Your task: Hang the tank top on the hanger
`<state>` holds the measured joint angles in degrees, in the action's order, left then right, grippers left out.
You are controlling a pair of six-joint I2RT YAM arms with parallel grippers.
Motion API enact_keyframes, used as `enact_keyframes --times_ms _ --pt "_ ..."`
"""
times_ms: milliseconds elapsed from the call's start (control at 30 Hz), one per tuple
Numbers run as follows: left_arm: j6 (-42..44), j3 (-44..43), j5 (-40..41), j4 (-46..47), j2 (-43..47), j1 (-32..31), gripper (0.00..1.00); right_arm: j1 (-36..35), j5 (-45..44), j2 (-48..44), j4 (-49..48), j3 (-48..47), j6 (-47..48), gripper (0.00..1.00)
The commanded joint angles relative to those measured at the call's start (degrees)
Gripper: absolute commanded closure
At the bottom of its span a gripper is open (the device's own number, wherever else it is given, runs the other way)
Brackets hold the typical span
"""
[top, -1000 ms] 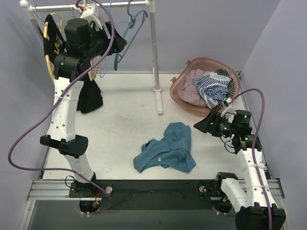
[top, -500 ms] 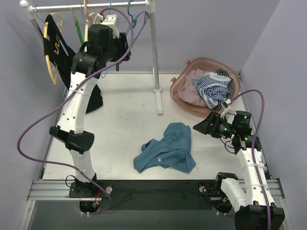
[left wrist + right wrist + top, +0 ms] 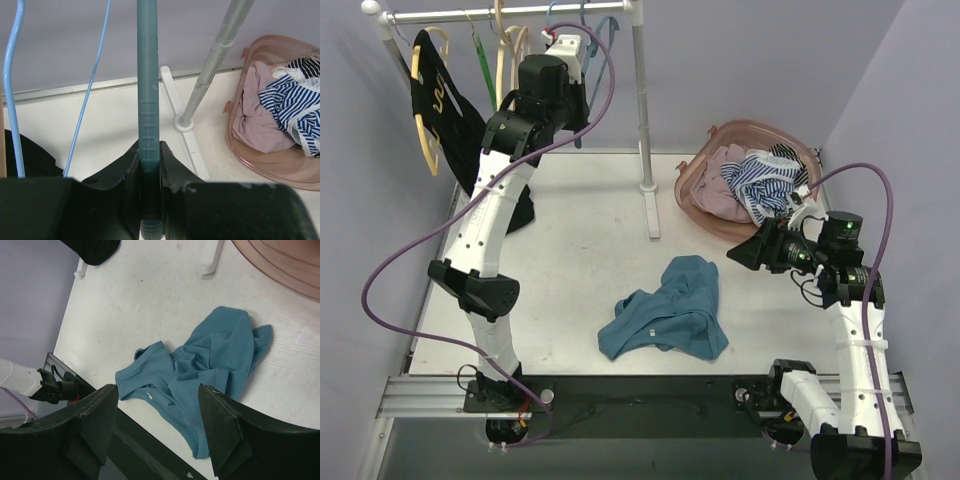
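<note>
A robot lab cell staged as a laundry corner; plain lilac walls (image 3: 770,60) box in a white desk (image 3: 580,230); two cabled arms (image 3: 485,220) are bolted to an aluminium rail (image 3: 430,393). A small clothes rack (image 3: 643,110) and a pink laundry basket (image 3: 686,190) serve as props.

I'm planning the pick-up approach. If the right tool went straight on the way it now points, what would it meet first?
The right tool would most likely meet the crumpled tank top on the table: its wrist view shows the cloth between the open fingers, nothing in front. Depth is unclear.
</note>
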<state>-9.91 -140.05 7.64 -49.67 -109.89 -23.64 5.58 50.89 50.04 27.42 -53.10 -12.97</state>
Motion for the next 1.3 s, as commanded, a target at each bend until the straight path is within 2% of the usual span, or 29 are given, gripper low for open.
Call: enact_keyframes --times_ms 0,433,667,900,1267 --pt "0.9 -1.0 1.0 5.9 3.1 0.1 1.0 -0.5 2.8 0.1 5.8 -5.2 4.2 0.35" --pt "0.7 2.0 -2.6 9.6 9.5 0.2 1.0 -1.0 9.3 -3.1 12.4 -12.4 12.3 0.31" --pt "0.8 9.3 -4.2 10.3 15.0 0.2 1.0 -1.0 9.6 -5.4 14.9 -12.9 15.5 0.3" --pt "0.2 21.5 -7.5 13.4 25.2 0.2 1.0 -1.0 8.7 -7.5 18.2 -12.5 21.0 0.28" --pt "-3.2 48.0 -16.6 18.1 45.5 0.1 1.0 -0.8 8.3 -10.9 21.8 -11.0 27.7 0.25"
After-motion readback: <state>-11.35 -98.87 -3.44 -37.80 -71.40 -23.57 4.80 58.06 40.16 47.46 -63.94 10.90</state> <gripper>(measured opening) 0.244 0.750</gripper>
